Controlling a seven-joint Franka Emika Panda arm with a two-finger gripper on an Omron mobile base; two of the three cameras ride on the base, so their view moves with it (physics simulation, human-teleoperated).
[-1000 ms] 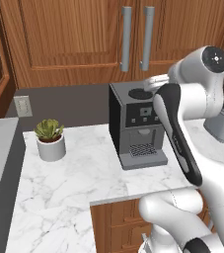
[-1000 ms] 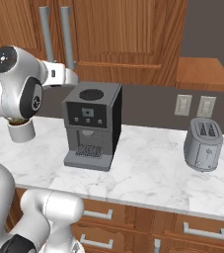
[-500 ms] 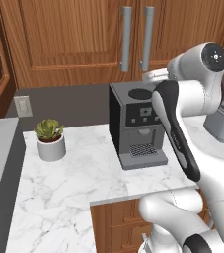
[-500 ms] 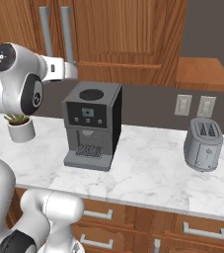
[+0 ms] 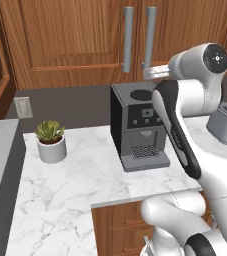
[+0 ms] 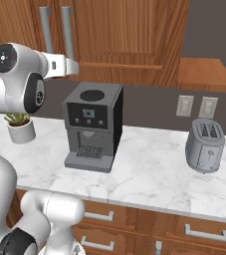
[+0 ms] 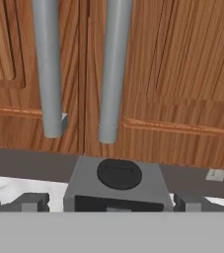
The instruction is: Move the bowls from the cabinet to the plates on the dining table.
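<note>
Since a second ago, the wrist has drawn slightly closer to the cabinet doors; nothing else has shifted. Nearest the base, the white marble counter [image 5: 75, 175] carries a grey-potted plant [image 5: 50, 142], a dark coffee machine [image 5: 137, 127] and a toaster [image 6: 205, 145]. Above the coffee machine, the gripper [image 7: 111, 200] has its fingers [image 7: 30, 201] spread wide, holding nothing, pointed at the cabinet [image 5: 80, 37]. Its two doors are shut, the long grey handles [image 7: 114, 69] standing side by side just beyond the fingertips. No bowls can be seen; whether they sit behind the doors cannot be told.
</note>
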